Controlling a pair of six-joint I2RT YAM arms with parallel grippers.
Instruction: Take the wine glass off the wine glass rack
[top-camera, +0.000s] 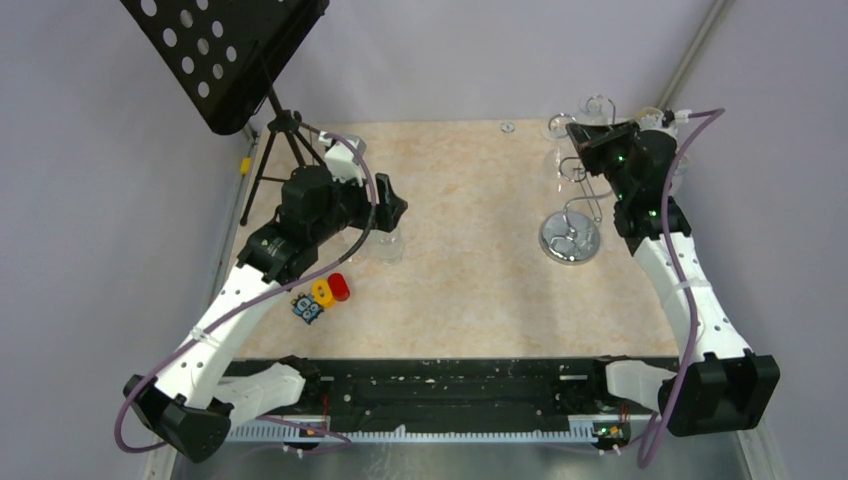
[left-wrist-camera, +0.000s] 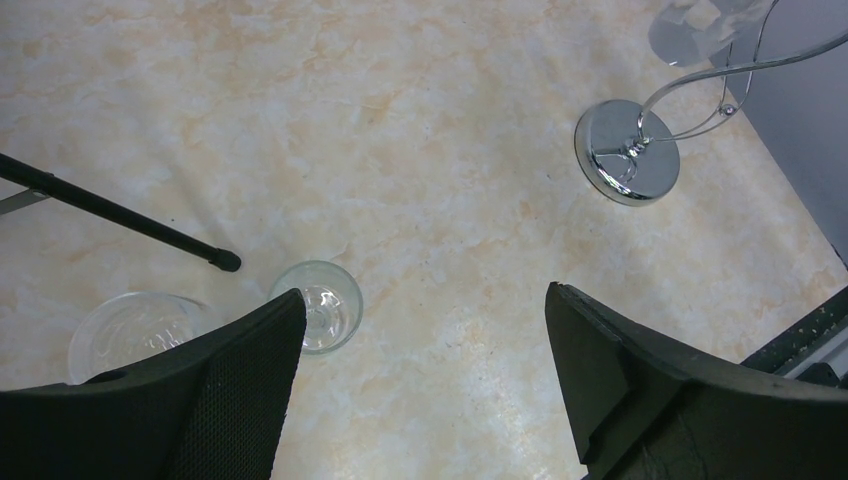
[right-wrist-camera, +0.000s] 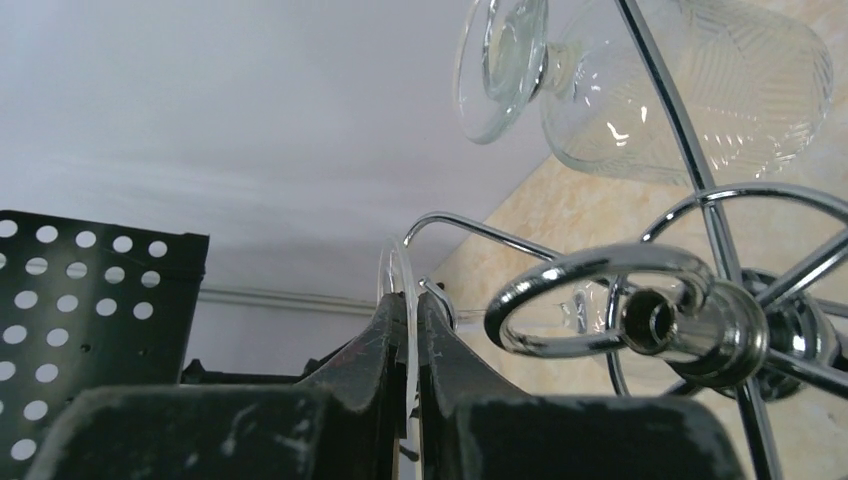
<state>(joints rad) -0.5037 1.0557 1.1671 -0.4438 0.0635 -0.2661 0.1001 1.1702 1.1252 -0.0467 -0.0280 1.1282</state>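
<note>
The chrome wine glass rack (top-camera: 570, 238) stands at the table's back right, its looped arms and hub (right-wrist-camera: 690, 320) close in the right wrist view. My right gripper (right-wrist-camera: 407, 305) is up at the rack's top, shut on the thin clear foot of a wine glass (right-wrist-camera: 395, 265) that sits edge-on between the fingers, beside a wire arm. That glass's bowl is hidden. Another ribbed wine glass (right-wrist-camera: 680, 90) hangs upside down from the rack. My left gripper (left-wrist-camera: 425, 295) hovers open over the table's left side, holding nothing.
Two clear glasses (left-wrist-camera: 320, 305) (left-wrist-camera: 135, 330) stand on the table under my left gripper. A black music stand (top-camera: 225, 55) on a tripod is at the back left, one leg tip (left-wrist-camera: 228, 261) near the glasses. Small coloured toys (top-camera: 322, 296) lie by the left arm.
</note>
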